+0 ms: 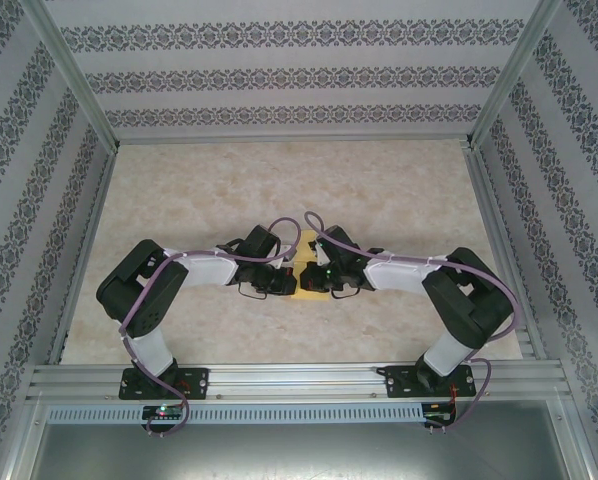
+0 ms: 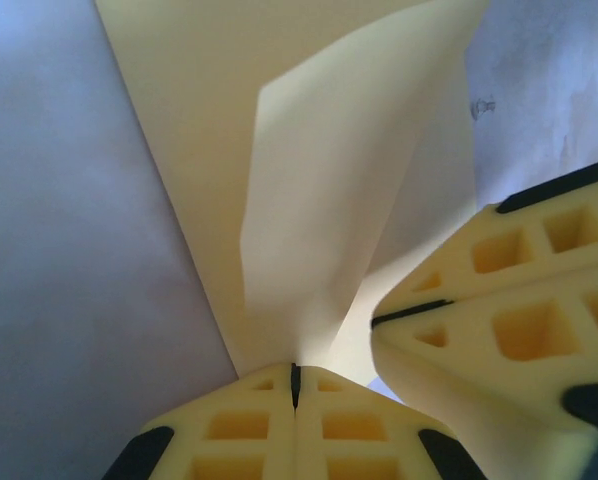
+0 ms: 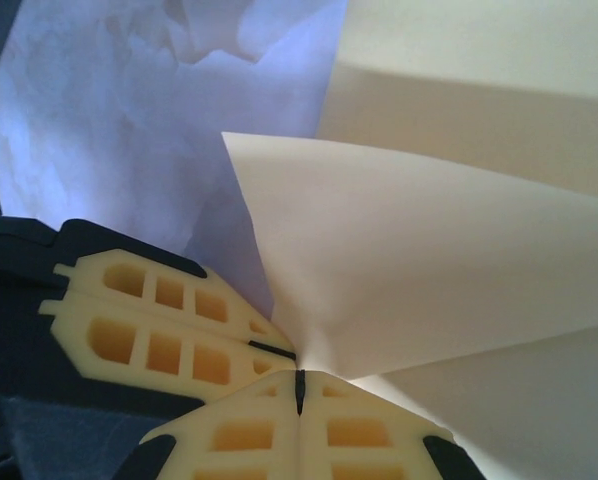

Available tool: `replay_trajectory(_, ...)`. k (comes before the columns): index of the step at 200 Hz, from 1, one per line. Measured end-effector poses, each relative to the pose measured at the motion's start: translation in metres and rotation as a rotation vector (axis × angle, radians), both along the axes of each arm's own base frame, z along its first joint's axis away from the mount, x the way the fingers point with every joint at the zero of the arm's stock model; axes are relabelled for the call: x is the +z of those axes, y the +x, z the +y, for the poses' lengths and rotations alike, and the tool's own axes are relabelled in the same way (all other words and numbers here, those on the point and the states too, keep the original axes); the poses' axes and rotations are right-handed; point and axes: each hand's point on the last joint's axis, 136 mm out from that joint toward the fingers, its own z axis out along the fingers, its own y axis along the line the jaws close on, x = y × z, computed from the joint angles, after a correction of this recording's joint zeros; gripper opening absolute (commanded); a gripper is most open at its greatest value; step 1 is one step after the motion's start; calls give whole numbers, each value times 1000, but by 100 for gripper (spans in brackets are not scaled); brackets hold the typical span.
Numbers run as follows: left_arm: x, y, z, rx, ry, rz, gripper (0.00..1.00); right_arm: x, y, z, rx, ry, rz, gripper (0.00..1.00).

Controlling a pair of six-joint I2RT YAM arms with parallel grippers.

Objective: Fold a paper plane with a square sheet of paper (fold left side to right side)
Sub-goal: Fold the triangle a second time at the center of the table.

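Both grippers are meeting over the middle of the table (image 1: 279, 180), closer to its near edge. Seen from above, my left gripper (image 1: 282, 285) and my right gripper (image 1: 317, 280) are facing each other tip to tip, and the yellow paper (image 1: 304, 293) is showing between them.

From my left wrist, the left gripper (image 2: 295, 380) is clenching the narrow end of the paper (image 2: 319, 200), its jaws pressing together on it. The right gripper (image 2: 377, 318) is pinching the same paper just beside it, on the right.

From my right wrist, the right gripper (image 3: 299, 382) is clamping a raised, pointed flap of the paper (image 3: 429, 270), and the left gripper (image 3: 284, 352) is gripping it just beside, on the left.
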Motion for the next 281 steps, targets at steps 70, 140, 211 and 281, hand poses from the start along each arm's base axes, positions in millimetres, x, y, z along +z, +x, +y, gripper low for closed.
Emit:
replay_trajectory(70, 0, 0, 0, -5, 7, -5, 6, -9, 4, 0, -17, -17, 8, 0)
replay_trajectory(140, 0, 0, 0, -11, 14, -12, 6, -14, 6, -1, -22, -42, 10, 0)
replay_trajectory(211, -1, 0, 0, -11, 15, -12, 6, -15, 14, -11, -25, -58, -2, 0)
replay_trajectory(281, 0, 1, 0, -8, 19, -18, 6, -15, 34, -33, -70, -78, -10, 0)
